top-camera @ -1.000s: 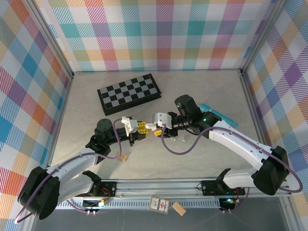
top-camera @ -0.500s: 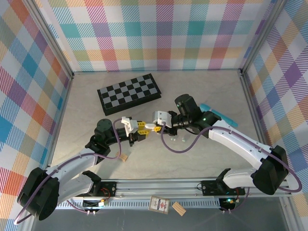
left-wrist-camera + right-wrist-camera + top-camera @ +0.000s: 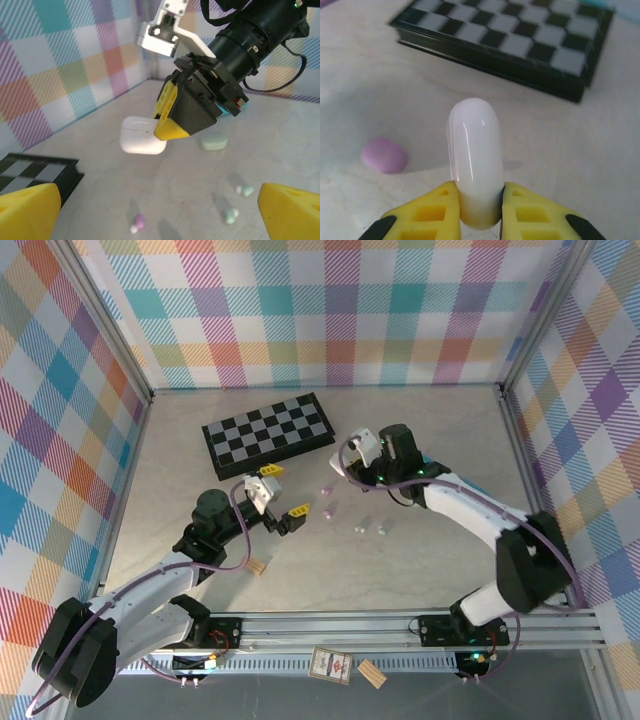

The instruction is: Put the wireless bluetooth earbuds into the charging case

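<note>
Your right gripper (image 3: 480, 205) pulled back toward the chessboard, clamped on the white charging case (image 3: 472, 145).
Your left wrist view shows the left gripper (image 3: 160, 212) spread wide over loose earbuds (image 3: 136, 223).

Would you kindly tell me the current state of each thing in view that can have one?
left gripper: open, empty.
right gripper: shut on the white case.
white case: lid closed, held off the table.
green case: closed, lying on the table.
purple case: looks closed, lying on the table.
earbuds: loose on the table, outside any case.
chessboard: folded shut.
</note>
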{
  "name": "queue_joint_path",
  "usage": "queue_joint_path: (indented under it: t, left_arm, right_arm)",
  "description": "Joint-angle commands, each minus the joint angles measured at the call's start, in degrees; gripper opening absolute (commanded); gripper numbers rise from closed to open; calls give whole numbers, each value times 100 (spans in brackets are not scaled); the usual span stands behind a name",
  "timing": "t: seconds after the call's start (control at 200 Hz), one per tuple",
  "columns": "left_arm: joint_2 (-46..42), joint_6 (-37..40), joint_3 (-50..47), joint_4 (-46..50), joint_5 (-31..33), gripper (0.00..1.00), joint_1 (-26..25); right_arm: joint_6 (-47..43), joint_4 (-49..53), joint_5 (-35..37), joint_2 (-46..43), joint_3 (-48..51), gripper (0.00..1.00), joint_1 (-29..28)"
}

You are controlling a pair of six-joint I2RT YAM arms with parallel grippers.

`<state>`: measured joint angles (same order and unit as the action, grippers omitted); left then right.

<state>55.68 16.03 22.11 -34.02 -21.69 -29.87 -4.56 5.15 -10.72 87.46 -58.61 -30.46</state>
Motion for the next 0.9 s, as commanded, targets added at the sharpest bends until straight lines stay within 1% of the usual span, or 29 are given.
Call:
queue_joint_path:
  t: [0.0, 0.11, 0.165, 0.27, 0.32, 0.415, 0.565, 0.68, 0.82, 0.895]
  left_arm:
    - [-76, 180, 68, 472, 620, 100, 16]
    - [13, 260, 258, 1163, 678, 100, 16]
    - [78, 260, 384, 1535, 806, 100, 16]
    - [312, 364, 865, 2789, 1282, 100, 12]
    - [475, 439, 1063, 3232, 1480, 100, 11]
    - [793, 582, 1353, 3799, 1637, 100, -1]
    - [1351, 893, 1798, 4494, 1735, 100, -2]
    - [1754, 1122, 2088, 4872, 1806, 100, -2]
    - [2220, 1500, 2448, 5594, 1735, 100, -1]
    - [2371, 1710, 2551, 5821, 1577, 100, -2]
  right_arm:
    - [1607, -279, -89, 608, -494, 20, 52]
    - [2216, -38, -409, 1429, -1109, 20, 171]
    - [2433, 166, -407, 1814, -1450, 20, 222]
    - [2851, 414, -494, 2416, -1916, 19, 364]
    - [3096, 497, -604, 2650, -2092, 19, 465]
    - [3402, 521, -838, 3036, -2367, 20, 621]
    - [3485, 686, -783, 3417, -2713, 22, 734]
    - [3487, 711, -824, 3532, -2796, 29, 829]
    - [3236, 757, -618, 3289, -2687, 46, 879]
    - [3074, 761, -436, 3025, -2532, 53, 895]
